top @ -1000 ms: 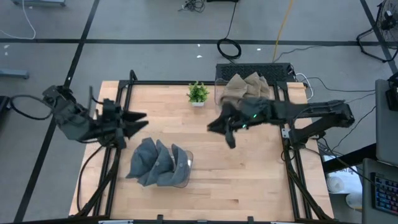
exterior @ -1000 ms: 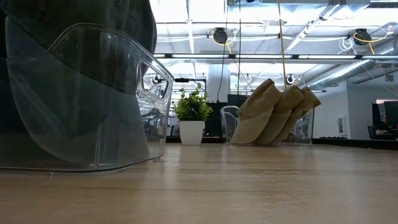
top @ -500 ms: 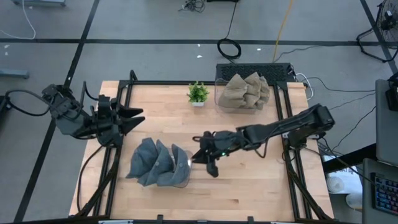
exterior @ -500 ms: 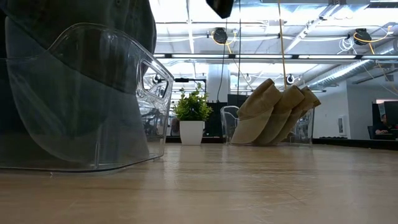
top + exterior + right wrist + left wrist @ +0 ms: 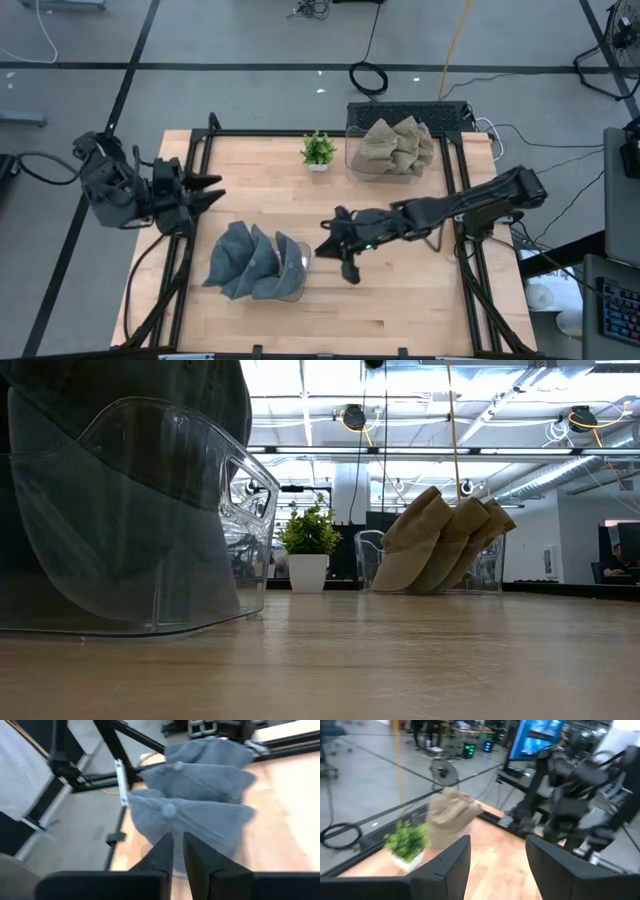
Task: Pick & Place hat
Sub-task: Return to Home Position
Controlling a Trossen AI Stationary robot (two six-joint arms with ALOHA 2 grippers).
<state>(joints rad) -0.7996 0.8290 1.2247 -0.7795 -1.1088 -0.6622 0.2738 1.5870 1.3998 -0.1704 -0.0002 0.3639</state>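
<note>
Several grey hats [image 5: 250, 262] stand on edge in a clear bin [image 5: 301, 272] near the table's left front; the low view shows that bin [image 5: 150, 520] close up. Several tan hats [image 5: 395, 147] lean in a second clear bin at the far edge, also in the low view [image 5: 440, 542]. My right gripper [image 5: 335, 248] is just right of the grey hats, shut and holding nothing; its wrist view looks at the grey hats [image 5: 200, 785] past the fingertips [image 5: 178, 851]. My left gripper [image 5: 205, 190] waits at the left edge, open [image 5: 497, 870].
A small potted plant [image 5: 318, 150] stands at the far edge left of the tan hats, also seen in the low view [image 5: 308, 550]. Black frame rails [image 5: 470, 250] run along both table sides. Bare wood [image 5: 400, 300] lies in front of the right gripper.
My right gripper has swung from beside the tan hats' bin toward the near-left, down to the grey hats' bin, then begun drawing back to the right. My left arm has drawn back slightly toward the table's left edge. The hats have not moved.
</note>
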